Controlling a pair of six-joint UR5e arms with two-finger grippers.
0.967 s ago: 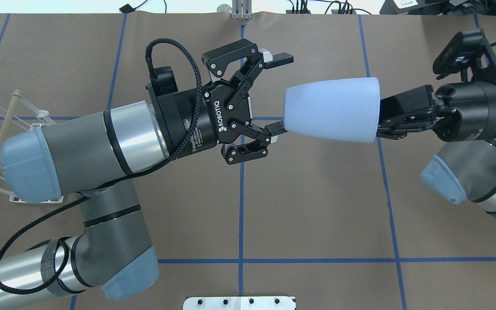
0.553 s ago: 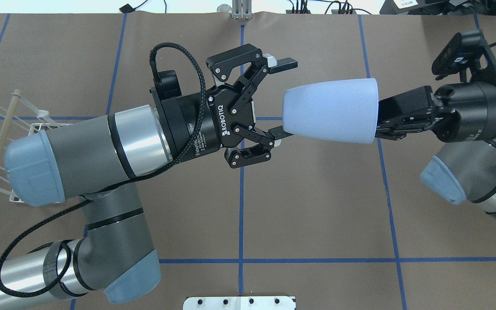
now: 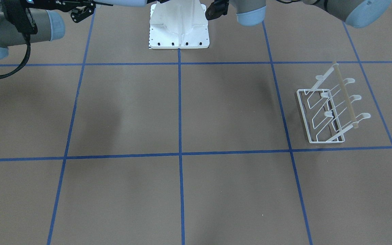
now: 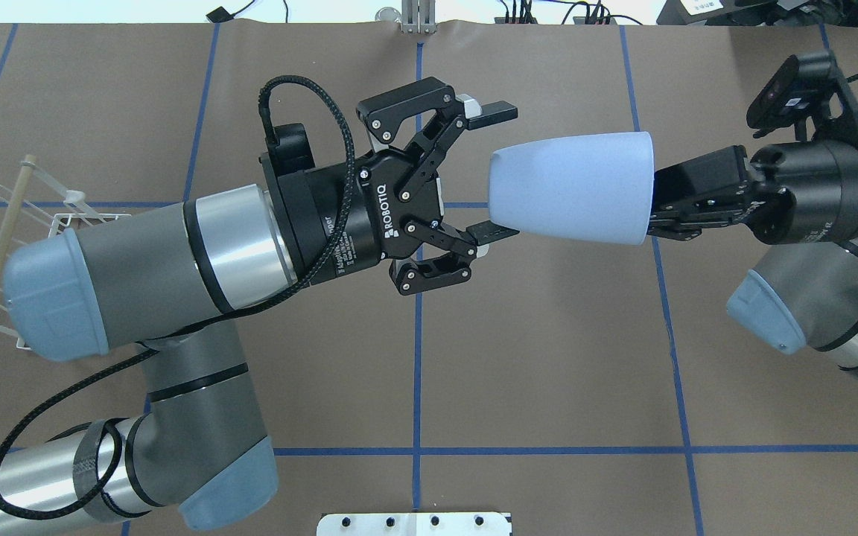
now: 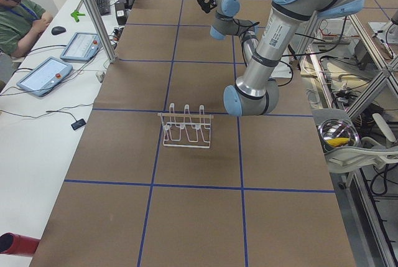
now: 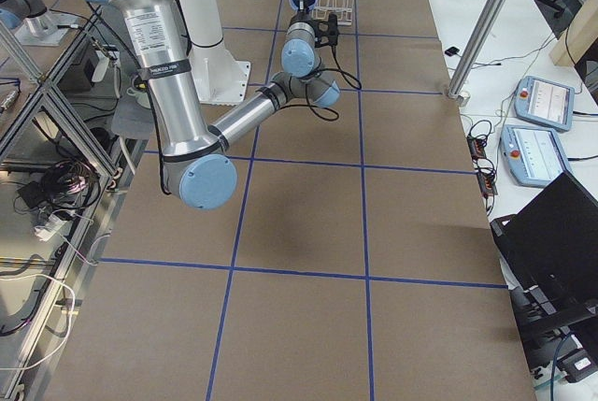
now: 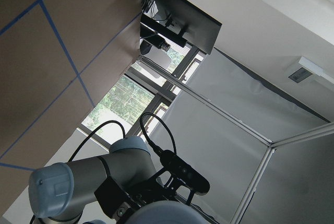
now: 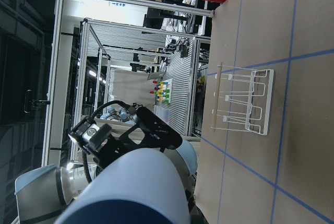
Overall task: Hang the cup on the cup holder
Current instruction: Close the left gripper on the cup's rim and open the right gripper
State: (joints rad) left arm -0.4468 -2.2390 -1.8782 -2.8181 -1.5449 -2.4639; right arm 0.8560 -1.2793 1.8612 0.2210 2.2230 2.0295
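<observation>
Seen from the front, the rack (image 3: 327,114) is standing on the brown table (image 3: 216,190), on the left arm's side. Its rod (image 3: 345,95) is running across the slanted prongs. The white base plate (image 3: 179,32) is sitting at top middle. Only scraps of both arms are showing along the top edge, too little to judge either tool.

From overhead, the right gripper (image 4: 658,205) is clamping the cup (image 4: 570,187) by its wide rim. It is holding the cup level in the air over the middle of the table, with the narrow closed end pointing at the left gripper (image 4: 505,173). The left gripper is gaping wide and gripping nothing. Its fingers (image 4: 496,112) are reaching to either side of the closed end. The far finger is standing apart from the cup and the near one is lying right at the cup's lower edge; I cannot tell whether it is touching. The left arm (image 4: 153,268) is covering part of the rack, which is sitting well apart from the cup.

From the left end, the rack is standing beside the near arm's elbow, and an operator (image 5: 18,12) is sitting at the side bench.

From the right end, both tools are showing too small to judge.

The left wrist view is looking toward the right arm, with a pale curve of the cup at the bottom edge.

In the right wrist view the cup is filling the lower frame, with the rack on the table beyond it.
</observation>
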